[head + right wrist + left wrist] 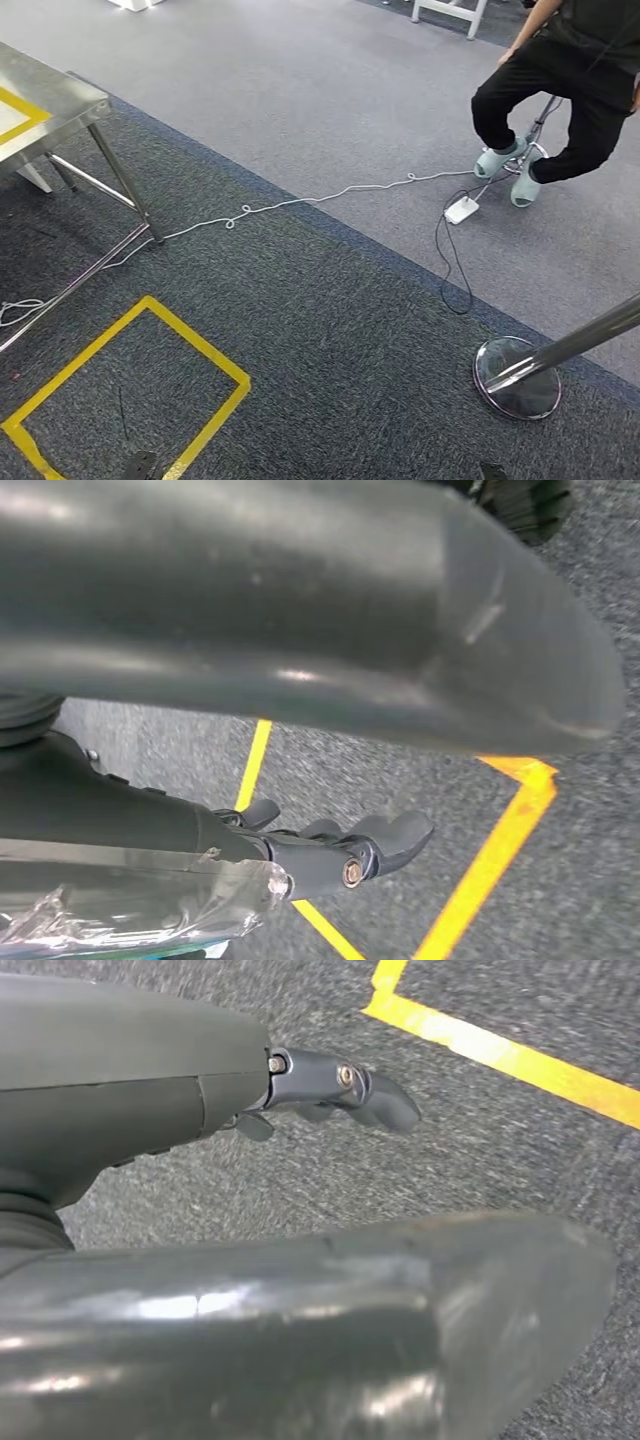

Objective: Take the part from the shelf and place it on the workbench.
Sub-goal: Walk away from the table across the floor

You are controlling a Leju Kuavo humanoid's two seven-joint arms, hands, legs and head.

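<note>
— What's over on the left?
— A steel table (45,100) with yellow tape across its top. On the dark carpet beside it there's a yellow tape square (204,352), and a white cable (302,201) runs across to a small white box (461,209).
— And on the right?
— A person (562,90) in black and pale slippers, sitting down. Nearer is a chrome post base (518,378).
— The hands?
— The left hand (189,1080) hangs over the carpet with its fingers (377,1102) stretched out, holding nothing. The right hand (302,630) has its fingers (392,838) out straight too, but crinkled clear plastic (151,905) lies against it. Whether it's gripped, I can't tell.
— Is that the part?
— I can't tell that either.
</note>
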